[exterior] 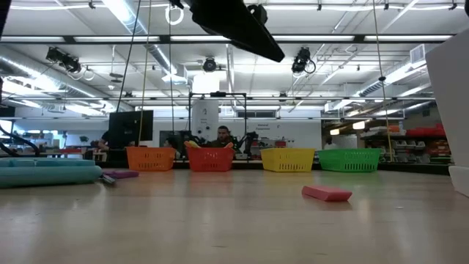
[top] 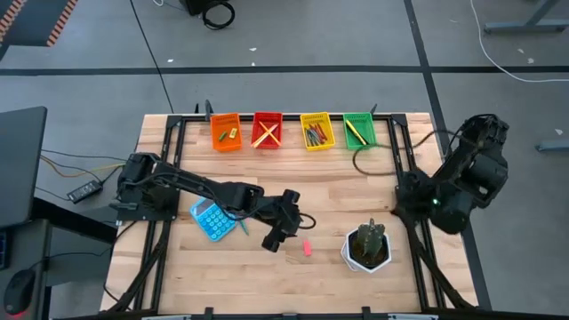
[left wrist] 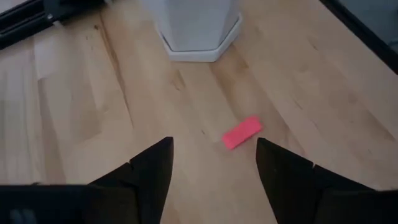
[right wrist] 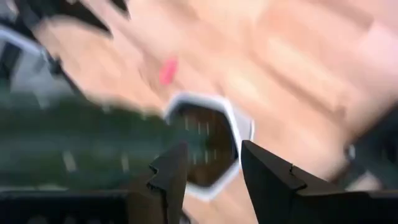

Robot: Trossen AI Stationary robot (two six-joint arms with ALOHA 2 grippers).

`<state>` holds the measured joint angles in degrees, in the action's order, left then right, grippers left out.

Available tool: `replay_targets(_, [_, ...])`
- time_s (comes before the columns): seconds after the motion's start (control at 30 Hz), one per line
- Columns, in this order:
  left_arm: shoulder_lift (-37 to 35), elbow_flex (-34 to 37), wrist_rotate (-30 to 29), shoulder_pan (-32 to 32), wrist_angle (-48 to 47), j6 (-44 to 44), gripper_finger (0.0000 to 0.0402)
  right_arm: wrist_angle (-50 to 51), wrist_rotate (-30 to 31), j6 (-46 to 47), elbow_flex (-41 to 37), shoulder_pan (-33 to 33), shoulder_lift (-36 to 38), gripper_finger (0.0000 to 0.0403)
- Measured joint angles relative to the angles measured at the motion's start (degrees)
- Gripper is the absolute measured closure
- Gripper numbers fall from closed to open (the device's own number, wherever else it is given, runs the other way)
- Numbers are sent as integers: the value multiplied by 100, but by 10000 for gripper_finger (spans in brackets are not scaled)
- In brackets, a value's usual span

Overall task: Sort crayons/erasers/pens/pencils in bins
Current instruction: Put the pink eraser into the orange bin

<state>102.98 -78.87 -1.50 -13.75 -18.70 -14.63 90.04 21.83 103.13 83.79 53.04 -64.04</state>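
Observation:
A pink eraser (top: 307, 248) lies flat on the wooden table, near the front middle; it also shows in the low view (exterior: 327, 193). My left gripper (top: 272, 241) hangs open and empty above the table, just left of the eraser. In the left wrist view the eraser (left wrist: 242, 132) lies on the table beyond the gap between the fingertips of my left gripper (left wrist: 214, 149). Four bins stand in a row at the far edge: orange (top: 225, 131), red (top: 267, 130), yellow (top: 316, 131) and green (top: 358, 129), each holding small items. My right gripper (right wrist: 211, 165) is open and empty, held high at the table's right side.
A blue calculator (top: 213, 220) lies left of my left gripper. A white cactus pot (top: 367, 247) stands right of the eraser, and my right gripper looks down on it (right wrist: 205, 140). A black cable (top: 369, 160) lies in front of the green bin. People show beyond the table (exterior: 223, 136).

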Motion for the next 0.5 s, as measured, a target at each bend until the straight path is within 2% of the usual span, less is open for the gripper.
replay_targets(0.1, [2, 0, 7, 89, -71, 4, 164, 0, 396, -467, 2, -475, 98, 246])
replay_targets(0.23, [1, 0, 8, 201, -260, 37, 167, -256, 317, -1649, 2, -1538, 50, 246])
replay_targets(0.37, [2, 0, 9, 330, -516, 68, 169, -807, -431, -3016, 2, -2862, -153, 246])
replay_targets(0.5, [0, 0, 131, 433, -515, -402, 170, -1009, -1085, -3921, 2, -4073, -380, 246])
